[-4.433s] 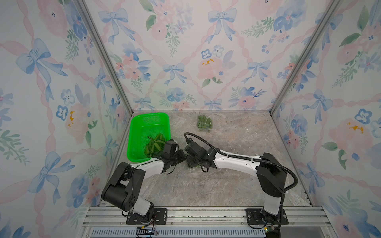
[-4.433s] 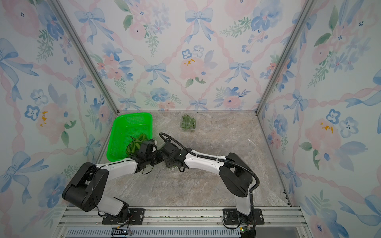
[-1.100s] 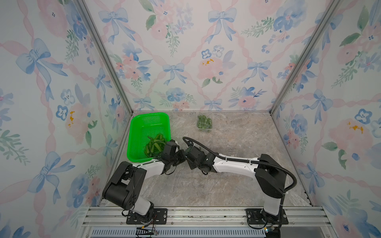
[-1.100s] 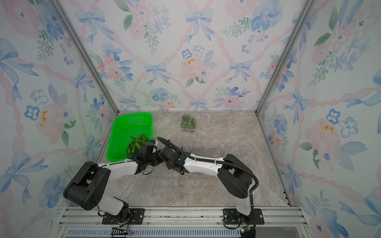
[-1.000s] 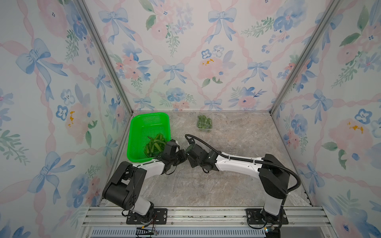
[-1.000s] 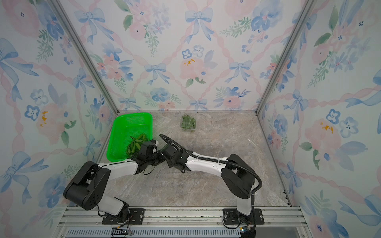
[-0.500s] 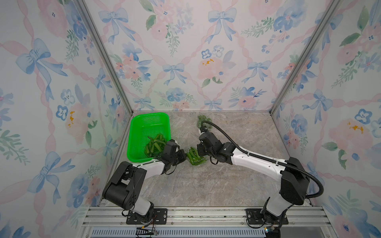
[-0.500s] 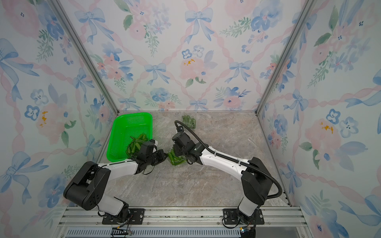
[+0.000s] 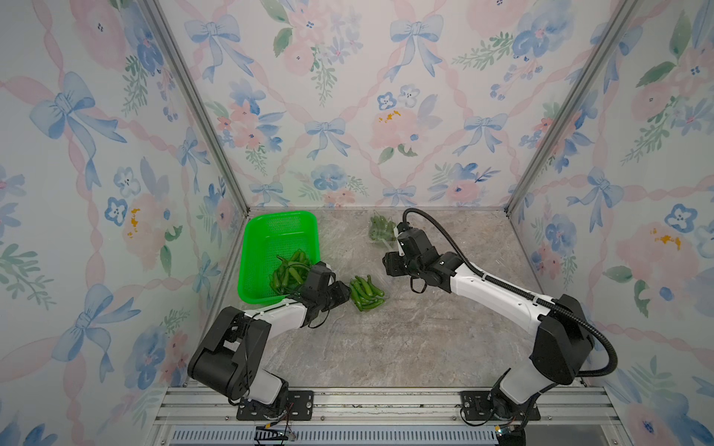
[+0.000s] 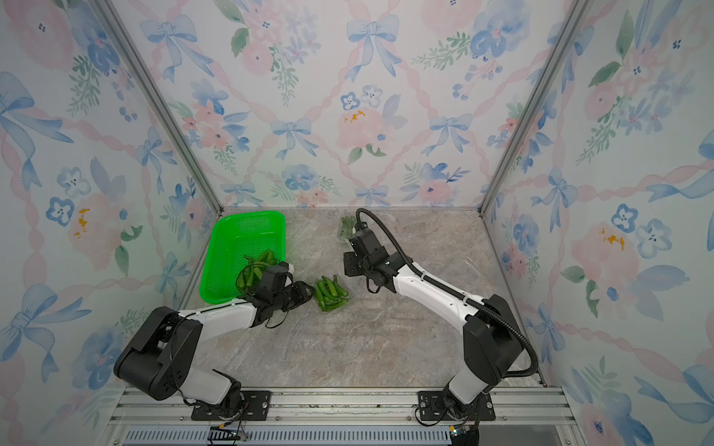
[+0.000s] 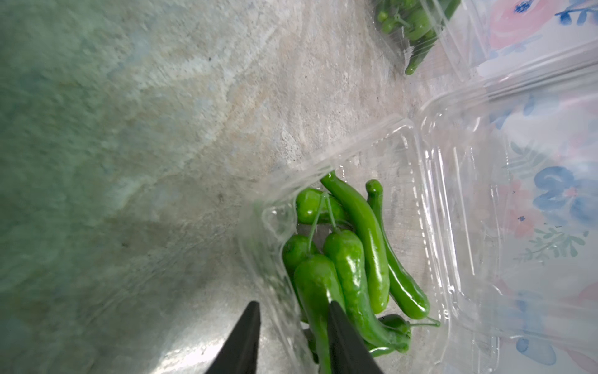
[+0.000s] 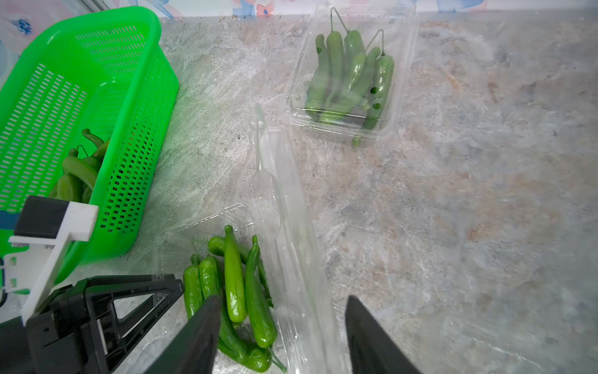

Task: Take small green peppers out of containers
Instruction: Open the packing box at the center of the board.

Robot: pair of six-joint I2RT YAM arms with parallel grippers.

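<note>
Top views: peppers (image 9: 366,293) fill my opened container (image 9: 386,296), closed container (image 9: 380,231) at one o'clock (also full); left gripper (image 11: 293,306), right gripper (image 12: 283,298) both parted

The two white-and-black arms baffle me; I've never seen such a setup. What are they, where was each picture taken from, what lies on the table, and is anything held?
They are robot arms, each ending in a two-finger gripper. Two pictures look down from overhead, nearly alike; two come from cameras on the wrists. On the table stand a green basket holding small green peppers, an opened clear container with more peppers, and a closed container farther back. The left gripper and right gripper are both open, gripping nothing.
</note>
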